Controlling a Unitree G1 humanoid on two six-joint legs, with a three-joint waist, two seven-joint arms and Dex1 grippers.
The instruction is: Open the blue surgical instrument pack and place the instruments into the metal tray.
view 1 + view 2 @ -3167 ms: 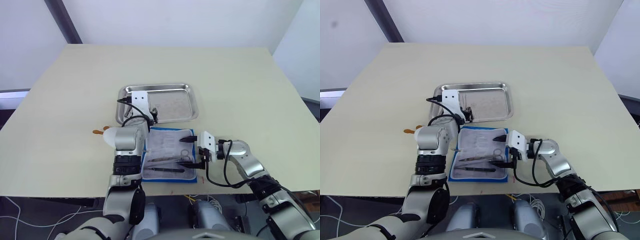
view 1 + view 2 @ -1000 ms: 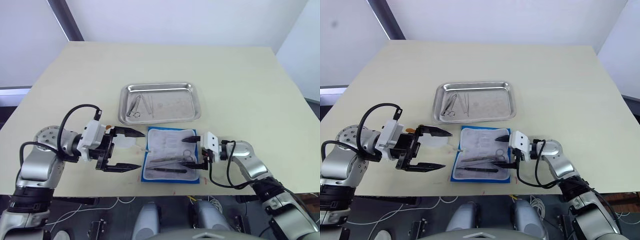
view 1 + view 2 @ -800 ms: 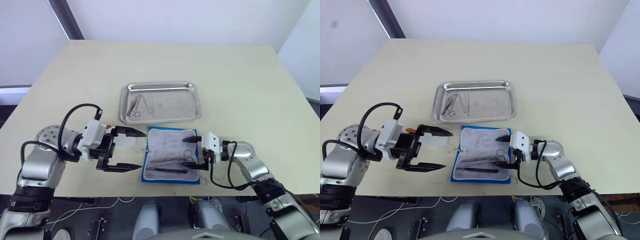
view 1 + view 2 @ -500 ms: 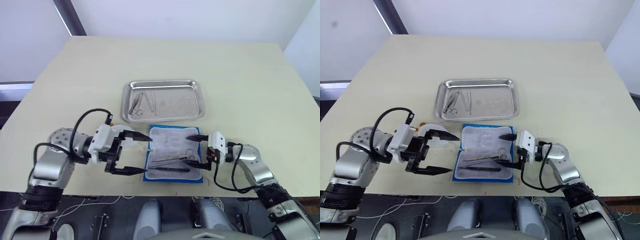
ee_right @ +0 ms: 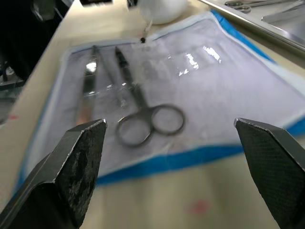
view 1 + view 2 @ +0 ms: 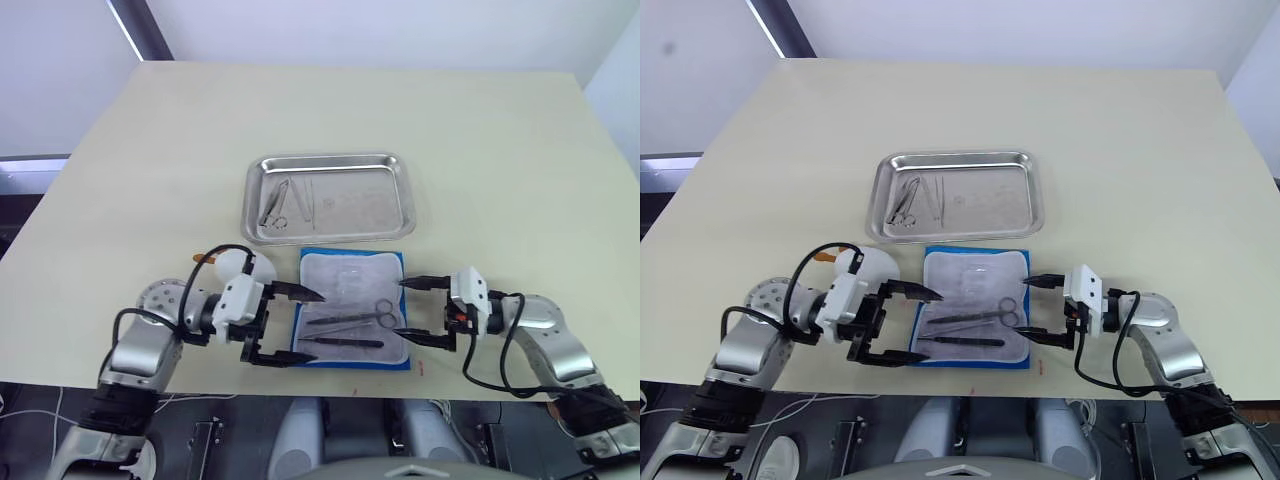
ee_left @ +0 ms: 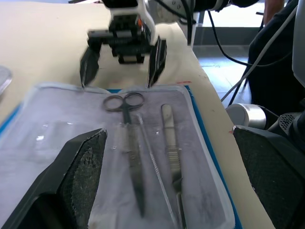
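— Blue fabric is the place to start, I take it?

— Yes. The flat bright blue instrument pack (image 6: 355, 308) lies unfolded on the pale beige surface (image 6: 480, 150), grey-white lining up, near the surface's front edge. On the lining rest the slim silver ring-handled scissors (image 6: 350, 319), a thin silver probe (image 7: 155, 164) just beside them, and a flat dark-tipped metal handle (image 6: 340, 343) nearer the front edge.

— And the tray?

— The shallow shiny stainless steel tray (image 6: 400, 190) sits just beyond the pack, apart from it by a narrow strip. Several slim silver tools (image 6: 285, 202) lie at its left end.

— Where are the pincers?

— Either side of the pack. The left pincer (image 6: 285, 326) hovers at the pack's left edge, fingers spread wide and holding nothing. The right pincer (image 6: 416, 314) faces it at the pack's right edge, likewise spread and empty.

— Anything else?

— A white egg-shaped toy (image 6: 236, 266) with an orange foot lies left of the pack, behind the left pincer.
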